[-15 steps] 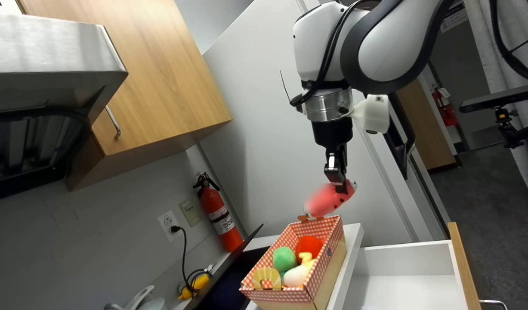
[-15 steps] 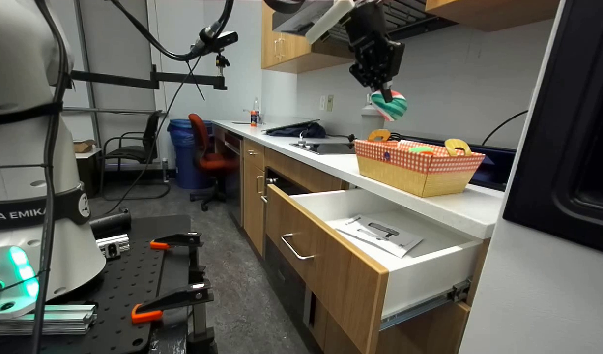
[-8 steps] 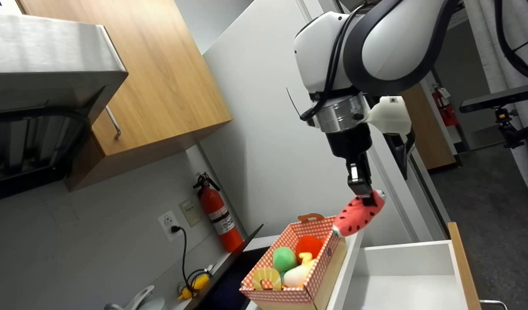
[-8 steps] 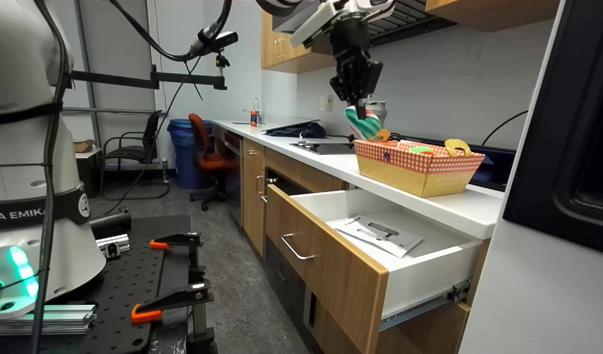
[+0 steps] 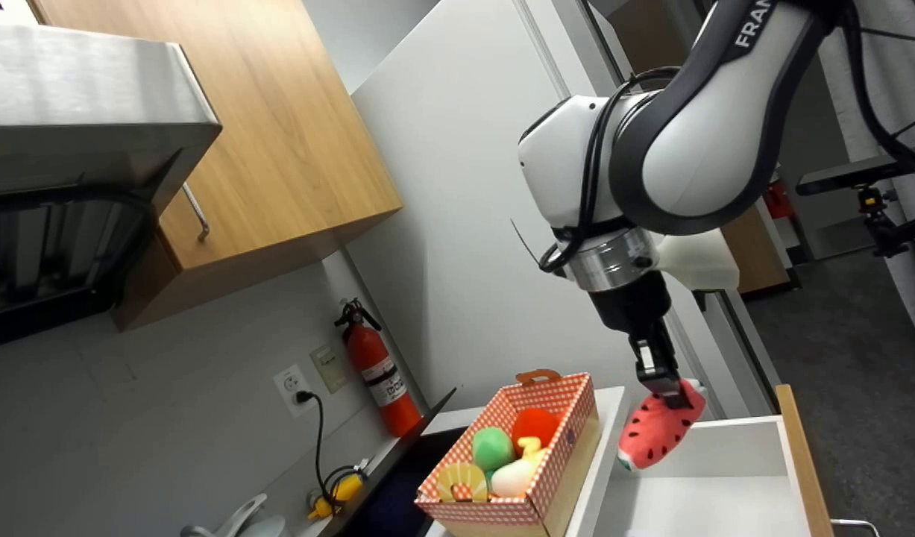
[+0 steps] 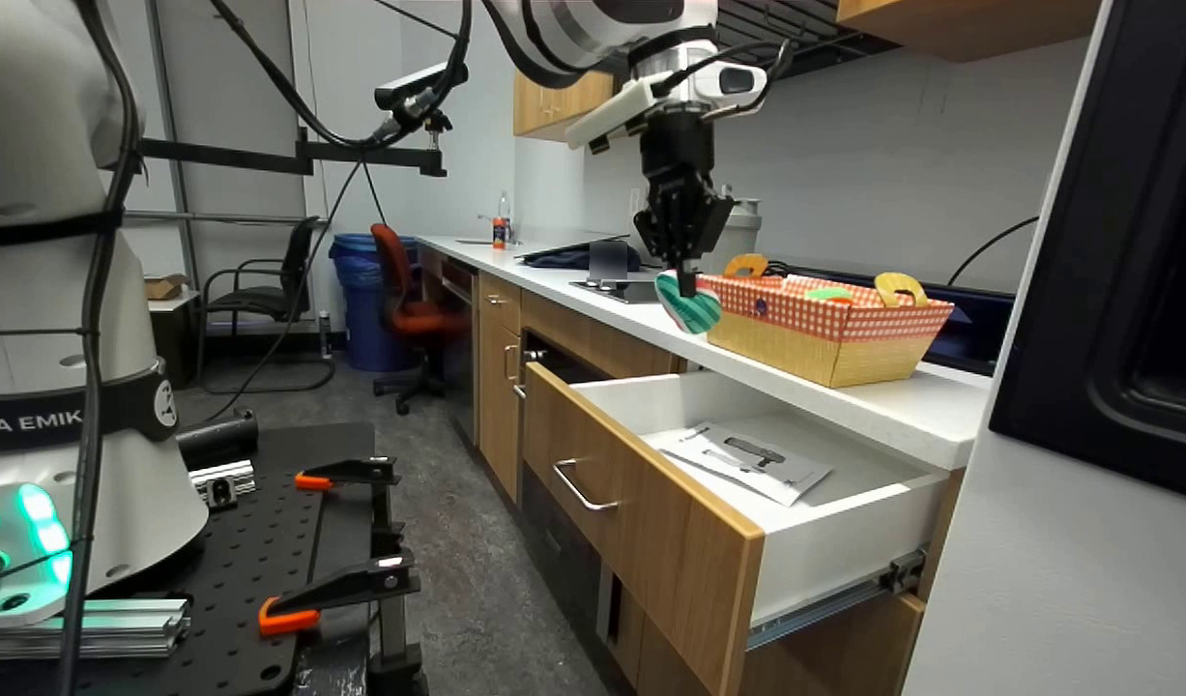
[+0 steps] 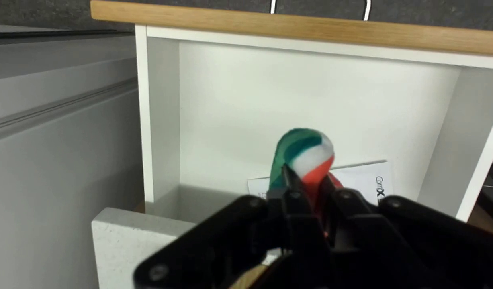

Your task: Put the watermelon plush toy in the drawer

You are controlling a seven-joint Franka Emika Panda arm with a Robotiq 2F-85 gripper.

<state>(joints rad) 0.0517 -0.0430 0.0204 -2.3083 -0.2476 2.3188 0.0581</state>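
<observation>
The watermelon plush toy has a red face with dark seeds and hangs tilted. Its striped green rind shows in an exterior view and its green, white and red end in the wrist view. My gripper is shut on the toy, with a finger on each side of it in the wrist view. The drawer is pulled open; its white side wall shows in an exterior view. In the wrist view the toy hangs over the drawer floor, above it and apart from it.
A checked basket with several toys stands on the white counter beside the drawer. A printed sheet lies in the drawer. The drawer's wooden front and the counter corner are edges nearby. A tall white panel stands behind.
The gripper with the toy has come down and moved from above the basket's end, past the counter edge, to over the drawer. The drawer and basket have not moved.
</observation>
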